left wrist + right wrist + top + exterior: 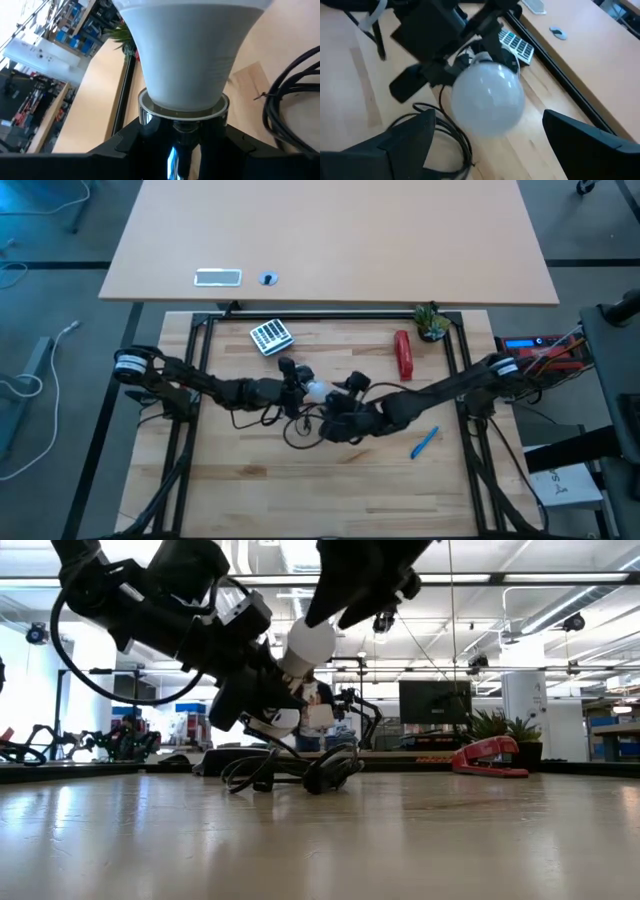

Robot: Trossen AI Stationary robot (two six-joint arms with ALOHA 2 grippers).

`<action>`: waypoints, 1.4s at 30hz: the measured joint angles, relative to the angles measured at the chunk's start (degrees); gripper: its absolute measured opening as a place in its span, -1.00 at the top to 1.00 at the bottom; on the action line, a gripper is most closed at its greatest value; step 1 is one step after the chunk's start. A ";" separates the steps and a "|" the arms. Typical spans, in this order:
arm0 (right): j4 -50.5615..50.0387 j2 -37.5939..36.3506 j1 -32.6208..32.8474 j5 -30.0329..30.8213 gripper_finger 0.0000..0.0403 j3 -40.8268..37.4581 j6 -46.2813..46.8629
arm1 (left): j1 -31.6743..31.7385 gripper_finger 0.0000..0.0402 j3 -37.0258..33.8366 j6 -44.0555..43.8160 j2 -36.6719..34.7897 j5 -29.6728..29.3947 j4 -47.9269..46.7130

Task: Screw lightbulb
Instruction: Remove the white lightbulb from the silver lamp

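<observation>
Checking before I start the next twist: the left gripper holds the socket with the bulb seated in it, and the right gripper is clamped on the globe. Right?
Not quite. The right gripper is open, its fingers standing clear on either side of the lightbulb, as the right wrist view shows. The left gripper does hold the socket with the bulb in it.

Overhead, table-level and both close wrist views share the lightbulb (316,389)

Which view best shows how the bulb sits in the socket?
Left wrist view: the lightbulb neck meets the socket rim, held in the left hand. Right wrist view shows only the globe; low view the neck from the side; high view a small white spot.
</observation>
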 joint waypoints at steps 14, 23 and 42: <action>-2.91 6.57 -2.39 -2.15 -0.79 6.65 -0.27 | -0.53 0.21 -0.15 0.56 0.04 0.04 -0.32; -3.15 6.74 -4.47 -2.45 -0.78 6.63 1.58 | -1.42 0.21 0.15 0.70 0.04 1.09 0.17; -5.55 6.63 -4.74 -8.40 -0.17 6.63 0.93 | -1.98 0.20 0.17 -0.48 0.04 9.61 -0.81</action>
